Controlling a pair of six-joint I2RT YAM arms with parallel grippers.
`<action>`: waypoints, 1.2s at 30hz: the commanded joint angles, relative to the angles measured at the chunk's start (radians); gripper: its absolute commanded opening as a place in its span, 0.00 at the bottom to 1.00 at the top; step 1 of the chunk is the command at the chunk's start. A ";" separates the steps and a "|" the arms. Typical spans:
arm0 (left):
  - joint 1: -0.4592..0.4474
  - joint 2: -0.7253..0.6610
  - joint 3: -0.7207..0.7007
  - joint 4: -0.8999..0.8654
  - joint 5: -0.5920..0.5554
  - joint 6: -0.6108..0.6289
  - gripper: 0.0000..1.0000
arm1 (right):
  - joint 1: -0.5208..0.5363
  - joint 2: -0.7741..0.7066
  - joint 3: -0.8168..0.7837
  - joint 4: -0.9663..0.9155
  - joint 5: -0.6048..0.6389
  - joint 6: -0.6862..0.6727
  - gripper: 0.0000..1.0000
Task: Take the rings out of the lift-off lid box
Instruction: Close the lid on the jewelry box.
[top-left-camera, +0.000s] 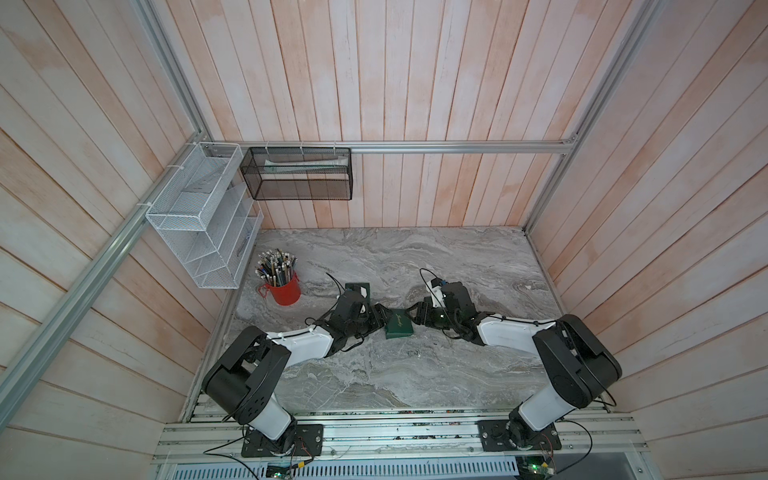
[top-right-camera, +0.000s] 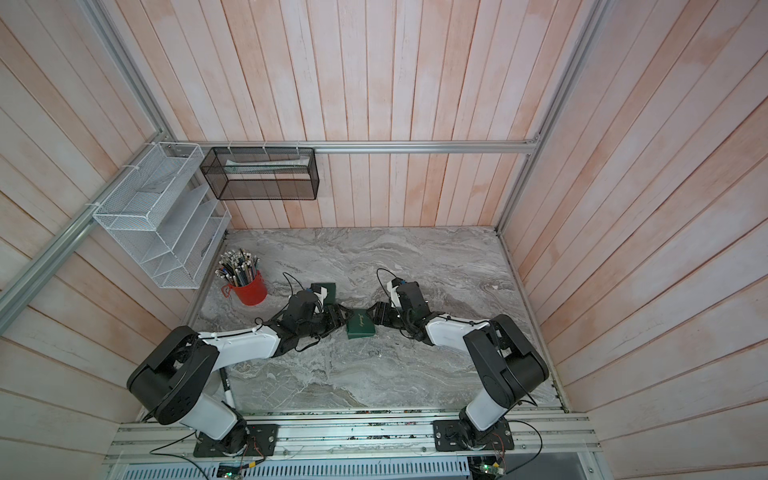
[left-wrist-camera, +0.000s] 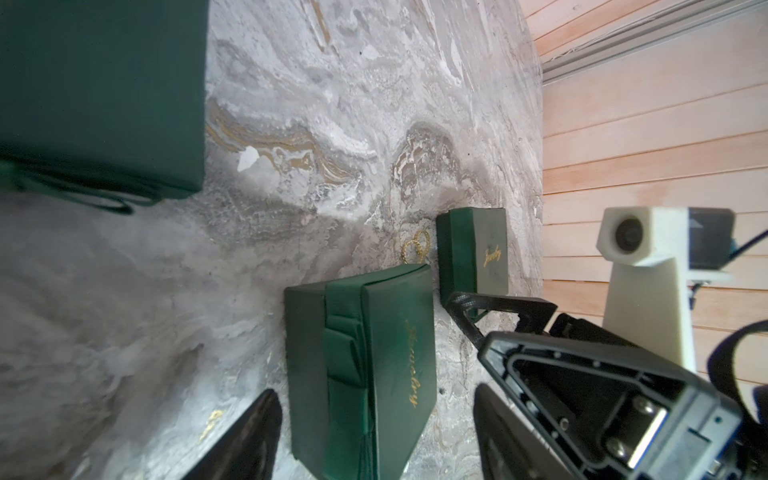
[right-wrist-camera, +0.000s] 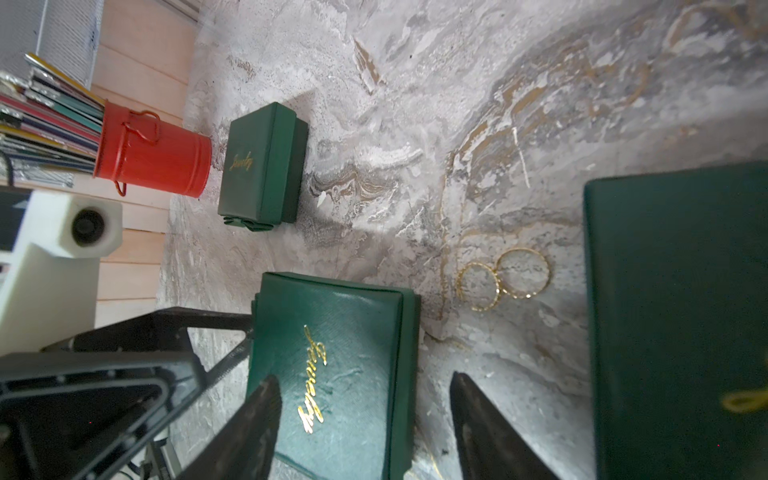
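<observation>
Caught the left gripper (left-wrist-camera: 374, 388) spread open around the closed green box (top-left-camera: 400, 329), gripping nothing; same with the right gripper (right-wrist-camera: 363, 374) opposite. Spotted two rings (right-wrist-camera: 503, 276) on the marble (right-wrist-camera: 457, 124) just beside it. Probably needed the box held down and the lid (right-wrist-camera: 353, 324) lifted straight, no tilting.

Parted jaws at green box (right-wrist-camera: 332, 353), two gold rings (right-wrist-camera: 497, 278) just beside it

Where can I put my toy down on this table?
Bare: the front strip of the grey marble table between the arm bases, and the back stretch along the wooden wall. Crowded: the middle, where the left gripper and right gripper flank a dark green box beside gold rings.
</observation>
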 joint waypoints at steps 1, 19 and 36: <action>0.005 0.042 -0.004 0.035 0.040 -0.010 0.72 | 0.006 0.031 0.033 -0.006 -0.015 -0.005 0.64; 0.017 -0.001 -0.041 -0.001 0.033 0.003 0.72 | 0.033 0.071 0.076 -0.071 -0.040 -0.026 0.63; 0.017 0.061 -0.008 0.024 0.081 0.005 0.68 | 0.036 0.019 0.053 -0.052 -0.085 -0.020 0.52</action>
